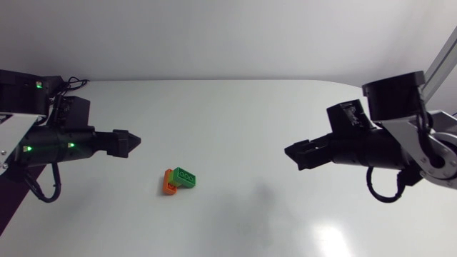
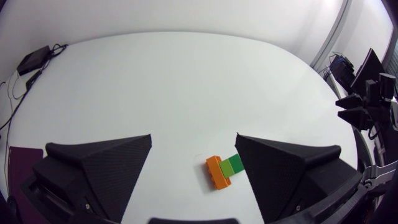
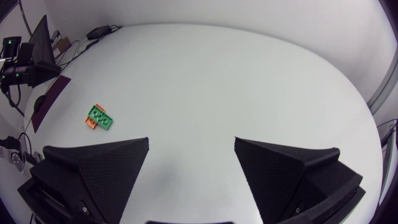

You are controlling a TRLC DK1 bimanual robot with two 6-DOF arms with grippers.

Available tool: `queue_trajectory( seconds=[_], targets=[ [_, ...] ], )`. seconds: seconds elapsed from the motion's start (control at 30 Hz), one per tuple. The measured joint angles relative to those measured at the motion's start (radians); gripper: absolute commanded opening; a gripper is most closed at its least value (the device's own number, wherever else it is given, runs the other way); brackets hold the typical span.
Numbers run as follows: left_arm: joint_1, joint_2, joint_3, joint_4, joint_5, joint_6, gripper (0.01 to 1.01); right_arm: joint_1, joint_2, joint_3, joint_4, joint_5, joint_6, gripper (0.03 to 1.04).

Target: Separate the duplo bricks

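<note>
Our left gripper (image 1: 133, 143), fingers apart like those of our right gripper (image 1: 292, 154), stood nearer to the green brick (image 1: 186, 176) and the orange brick (image 1: 168, 185), which seemed joined and lay ahead of it, left of the middle of the tabletop (image 1: 235, 114), toward its front edge.

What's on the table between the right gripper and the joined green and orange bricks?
Nothing. The head view shows only bare table between the right gripper and the green brick and orange brick; the right wrist view agrees.
</note>
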Motion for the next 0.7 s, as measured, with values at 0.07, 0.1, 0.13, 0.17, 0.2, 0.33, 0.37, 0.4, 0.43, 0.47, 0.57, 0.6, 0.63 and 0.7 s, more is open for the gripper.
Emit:
queue_trajectory(
  seconds=[0.07, 0.1, 0.13, 0.17, 0.2, 0.33, 0.37, 0.4, 0.43, 0.47, 0.57, 0.6, 0.63, 0.7],
  targets=[
    [0.0, 0.029, 0.0, 0.001, 0.026, 0.008, 0.939, 0.002, 0.061, 0.036, -0.022, -0.028, 0.0, 0.99],
    [0.0, 0.04, 0.0, 0.003, 0.03, 0.019, 0.939, 0.008, 0.084, 0.047, -0.026, -0.03, 0.0, 0.99],
    [0.0, 0.05, 0.0, 0.012, 0.033, 0.032, 0.933, 0.015, 0.109, 0.058, -0.027, -0.033, 0.0, 0.99],
    [-0.002, 0.06, 0.0, 0.02, 0.034, 0.06, 0.925, 0.025, 0.127, 0.066, -0.027, -0.033, 0.0, 0.99],
    [-0.005, 0.07, 0.0, 0.024, 0.033, 0.088, 0.925, 0.037, 0.147, 0.076, -0.029, -0.033, 0.0, 0.99],
    [-0.019, 0.125, 0.011, 0.017, 0.038, 0.247, 0.926, 0.083, 0.229, 0.139, -0.089, -0.042, -0.013, 0.99],
    [-0.02, 0.142, 0.013, 0.017, 0.04, 0.291, 0.926, 0.089, 0.252, 0.155, -0.092, -0.06, -0.021, 0.99],
    [-0.02, 0.157, 0.015, 0.017, 0.04, 0.325, 0.931, 0.093, 0.275, 0.171, -0.095, -0.085, -0.031, 0.99],
    [-0.02, 0.171, 0.015, 0.017, 0.04, 0.36, 0.931, 0.094, 0.294, 0.183, -0.099, -0.11, -0.048, 0.99],
    [-0.02, 0.186, 0.015, 0.01, 0.042, 0.409, 0.931, 0.093, 0.313, 0.196, -0.106, -0.137, -0.067, 0.99],
    [-0.027, 0.206, 0.002, 0.021, 0.092, 0.542, 0.931, 0.093, 0.367, 0.235, -0.136, -0.167, -0.128, 0.99],
    [-0.031, 0.207, -0.006, 0.033, 0.111, 0.579, 0.931, 0.094, 0.383, 0.246, -0.146, -0.172, -0.156, 0.99],
    [-0.032, 0.208, -0.018, 0.048, 0.134, 0.616, 0.931, 0.095, 0.393, 0.255, -0.161, -0.175, -0.182, 0.99],
    [-0.038, 0.211, -0.037, 0.063, 0.161, 0.677, 0.93, 0.101, 0.407, 0.267, -0.188, -0.176, -0.237, 0.99]
  ],
)
